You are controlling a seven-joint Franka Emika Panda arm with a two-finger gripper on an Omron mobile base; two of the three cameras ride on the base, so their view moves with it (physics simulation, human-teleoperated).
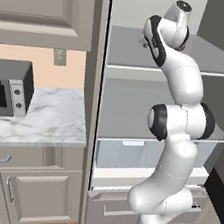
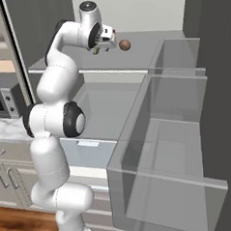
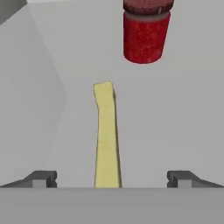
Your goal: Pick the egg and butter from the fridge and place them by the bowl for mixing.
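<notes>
A simulated kitchen: the grey fridge [image 2: 186,132] stands open, its pale inner shelves flat, a translucent bluish drawer [image 1: 128,154] low inside and clear door bins [image 2: 172,148] swung out on the right. Left of it runs a marble counter [image 1: 42,117] carrying a dark microwave [image 1: 6,89], with beige panelled cabinets [image 1: 43,6] above and below and a wood floor at the bottom edge.

The white arm reaches up into the upper shelf [image 2: 142,43]. That shelf is closed in by the fridge's grey side wall on one flank and back wall ahead; the shelf floor around the gripper [image 3: 112,177] is open on both sides.

In the hand view the jaws stand wide apart, the two dark fingertips [image 3: 41,178] well clear of everything and gripping nothing. The butter [image 3: 106,135], a slim olive-yellow stick, lies on the shelf midway between them, running lengthwise straight ahead from the jaws. Beyond its far end, slightly to one side and apart from it, stands a red cylindrical can [image 3: 145,33].

From the right base view the egg [image 2: 124,44], small and tan-brown, rests on the same shelf just beside the hand, toward the door side, untouched. A sliver of the butter shows olive beneath the hand.
</notes>
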